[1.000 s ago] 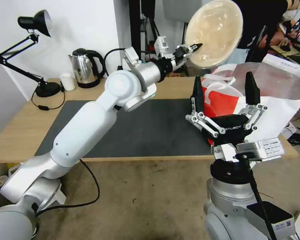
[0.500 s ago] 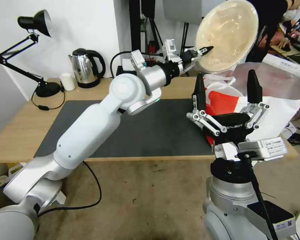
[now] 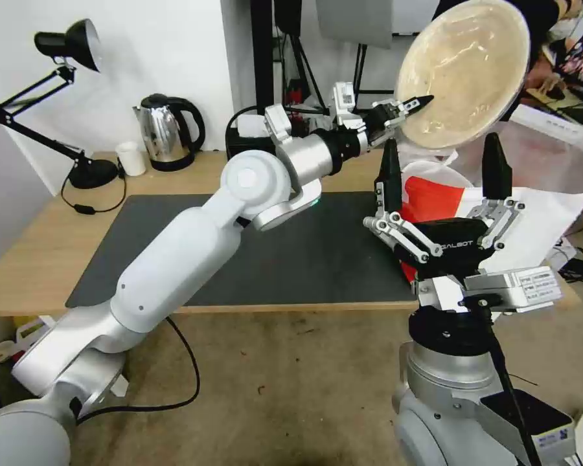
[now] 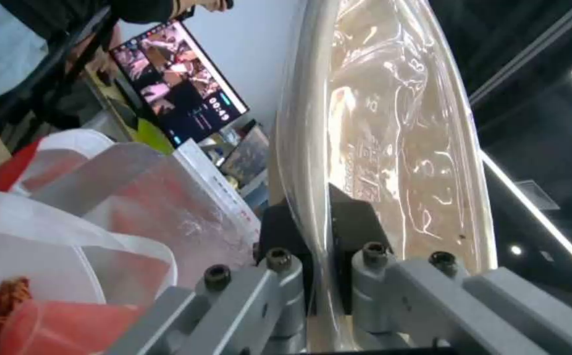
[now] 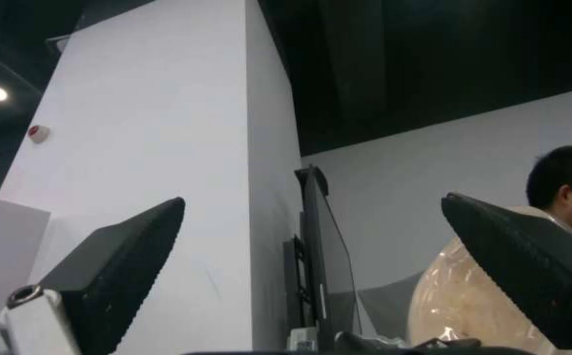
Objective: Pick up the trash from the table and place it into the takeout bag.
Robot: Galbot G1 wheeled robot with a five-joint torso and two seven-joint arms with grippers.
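Note:
My left gripper (image 3: 413,107) is shut on the rim of the round beige lidded bowl (image 3: 463,71), holding it tipped on edge, lid toward me, high above the takeout bag (image 3: 434,194). The left wrist view shows its fingertips (image 4: 354,227) pinching the bowl's rim (image 4: 391,123), with the bag's open mouth (image 4: 69,207) and red shells (image 4: 10,296) inside below. The bag stands at the table's (image 3: 32,259) right end. My right gripper (image 3: 442,165) points upward in front of the bag, open and empty; its fingers (image 5: 121,261) stand wide apart, the bowl (image 5: 470,305) between them farther off.
A dark grey mat (image 3: 291,252) covers the middle of the table. At the back left stand a black desk lamp (image 3: 58,97), a small white cup (image 3: 131,158) and a steel kettle (image 3: 165,133). A black box (image 3: 243,133) sits behind my left forearm.
My left arm has carried the bowl to the right, from beside the bag to above it. The right gripper has stayed where it was, open.

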